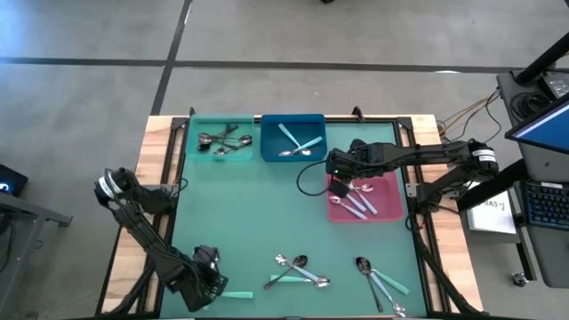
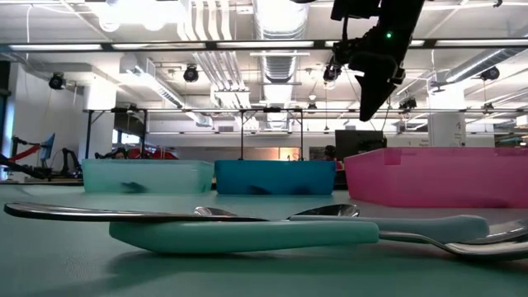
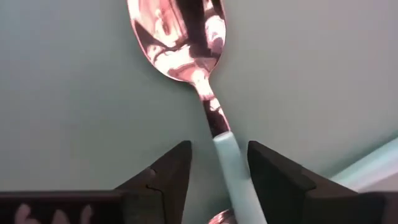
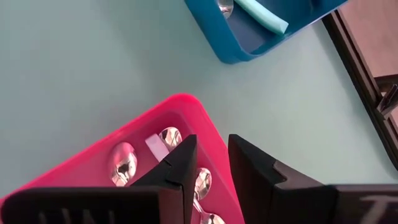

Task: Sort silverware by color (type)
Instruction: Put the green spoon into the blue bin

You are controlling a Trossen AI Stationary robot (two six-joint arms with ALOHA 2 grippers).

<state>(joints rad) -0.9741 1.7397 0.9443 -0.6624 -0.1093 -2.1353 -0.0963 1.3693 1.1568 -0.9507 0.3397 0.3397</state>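
Covering the table is a green mat, with wooden edges showing at both sides. Three bins stand along its far side: a turquoise bin holding dark spoons, a blue bin holding turquoise-handled spoons, and a pink bin holding silver spoons. Loose spoons lie near the mat's front edge, with another cluster to their right. Beyond the table is a grey floor; a laptop and cables sit at the right. The low view looks into a large hall with ceiling ducts and lamps.

The left arm reaches down to the front left corner of the mat. Its left gripper is low over a turquoise-handled spoon lying on the mat, fingers spread either side of the handle, not closed on it; the shiny bowl lies ahead of the fingertips.

The right arm stretches in from the right, above the table. Its right gripper hangs over the pink bin's far left corner, fingers a narrow gap apart and holding nothing. In the low view it is well above the bins.
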